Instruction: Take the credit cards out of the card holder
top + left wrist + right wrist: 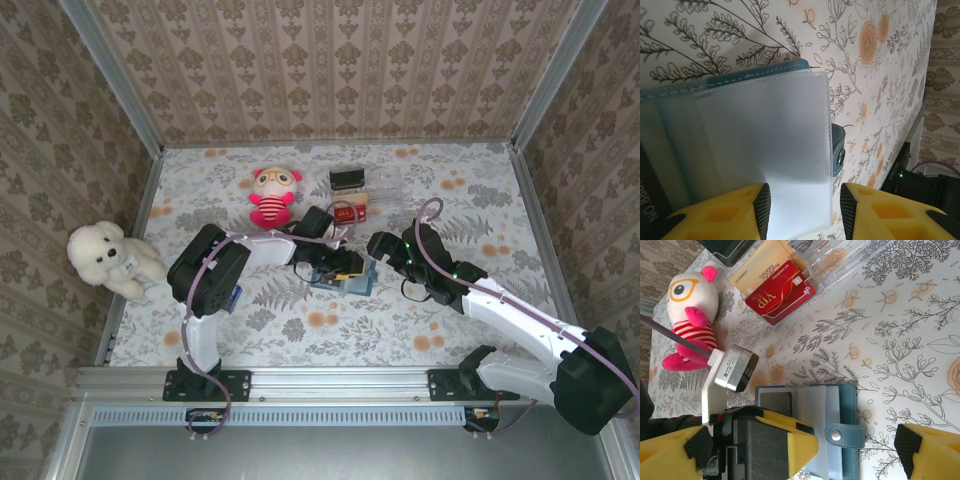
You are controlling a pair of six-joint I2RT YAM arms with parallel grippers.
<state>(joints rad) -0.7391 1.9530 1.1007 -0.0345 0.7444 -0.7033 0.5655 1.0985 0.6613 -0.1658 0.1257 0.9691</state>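
Since the card holder [847, 410] lies open near the middle of the table [480, 300], its clear sleeves [765, 130] look limp and slick; a stiff card's exposed edge seems the spot to pinch. Left gripper [802, 205] hovers released over them; right gripper [805, 445] gapes empty. Two credit cards [782, 295] rest in a tray [835, 260] toward the far edge.

The card holder [352, 284] lies at mid-table, beneath my left gripper [340, 264]. My right gripper [379, 244] stands just beside it at 2 o'clock. At the holder's 12 o'clock the credit cards [782, 294] lie in the tray [852, 254]. A doll [273, 198] lies at 11 o'clock, and a plush dog [105, 258] at 9, by the table's left edge.
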